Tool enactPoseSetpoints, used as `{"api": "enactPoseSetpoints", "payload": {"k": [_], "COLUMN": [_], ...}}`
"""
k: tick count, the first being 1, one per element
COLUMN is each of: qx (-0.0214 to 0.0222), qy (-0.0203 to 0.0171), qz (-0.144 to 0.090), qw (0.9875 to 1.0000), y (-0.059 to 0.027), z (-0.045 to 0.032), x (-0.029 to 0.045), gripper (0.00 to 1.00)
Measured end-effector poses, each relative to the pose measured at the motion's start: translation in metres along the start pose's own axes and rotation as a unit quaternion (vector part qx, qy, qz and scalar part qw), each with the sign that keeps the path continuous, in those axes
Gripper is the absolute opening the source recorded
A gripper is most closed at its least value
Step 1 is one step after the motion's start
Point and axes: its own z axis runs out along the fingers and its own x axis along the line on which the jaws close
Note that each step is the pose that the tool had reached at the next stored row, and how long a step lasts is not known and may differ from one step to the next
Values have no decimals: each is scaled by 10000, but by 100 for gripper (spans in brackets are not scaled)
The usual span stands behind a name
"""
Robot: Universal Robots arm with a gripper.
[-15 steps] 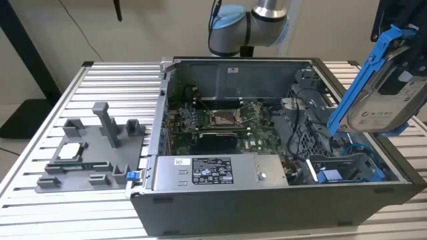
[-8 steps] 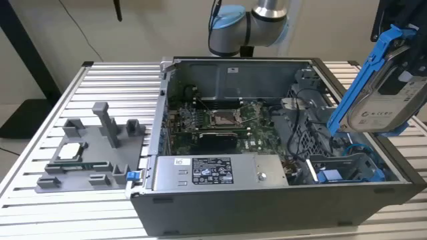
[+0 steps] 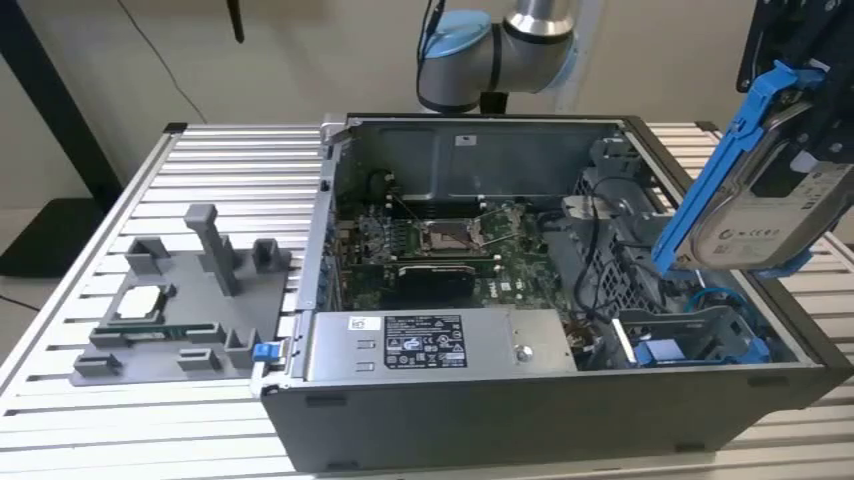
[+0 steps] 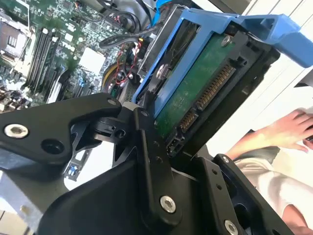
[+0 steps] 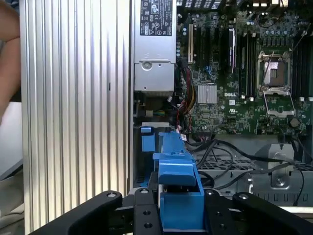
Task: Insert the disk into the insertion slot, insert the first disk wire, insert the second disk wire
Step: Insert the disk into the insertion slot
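Observation:
The disk (image 3: 754,200) is a silver-grey drive with a white label in a bright blue carrier frame. It hangs tilted above the right end of the open computer case. My gripper (image 3: 801,150) is shut on it from above. In both wrist views the black fingers (image 5: 222,215) clamp the blue frame (image 5: 178,196), and in the second the disk's green circuit board (image 4: 195,93) faces the camera. The insertion slot (image 3: 694,330), a grey metal bay with blue tabs, lies open in the case's near right corner, below the disk and apart from it.
The case (image 3: 534,420) stands on a slatted aluminium table (image 3: 160,420). A silver box with a sticker (image 3: 427,345) sits beside the bay, the motherboard (image 3: 447,240) behind it. A blue cable (image 3: 721,297) loops near the bay. A grey fixture (image 3: 187,300) lies left. A person's hand (image 4: 288,129) is close.

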Motion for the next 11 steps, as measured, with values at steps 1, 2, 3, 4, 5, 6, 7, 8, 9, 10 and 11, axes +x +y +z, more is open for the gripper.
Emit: {"api": "enactPoseSetpoints", "payload": {"k": [1,2,3,4,5,6,7,8,9,10,11], "qx": [0,0,0,0,0,0,0,0,0,0,0], "qy": [1,1,0,-2,-2,-2,-2,-2,-3,-3,-4], "qz": [4,10,20,31,40,51,61,70,78,87,96], "qw": [10000,10000,10000,10000,10000,10000,10000,10000,10000,10000,10000], "y": [0,-1,-1,-2,-2,-3,-3,-3,-4,-4,-4], "z": [10,21,34,49,61,73,83,90,94,99,103], "x": [0,1,2,4,6,7,8,8,8,8,8], "gripper": [0,0,0,0,0,0,0,0,0,0,0]}}
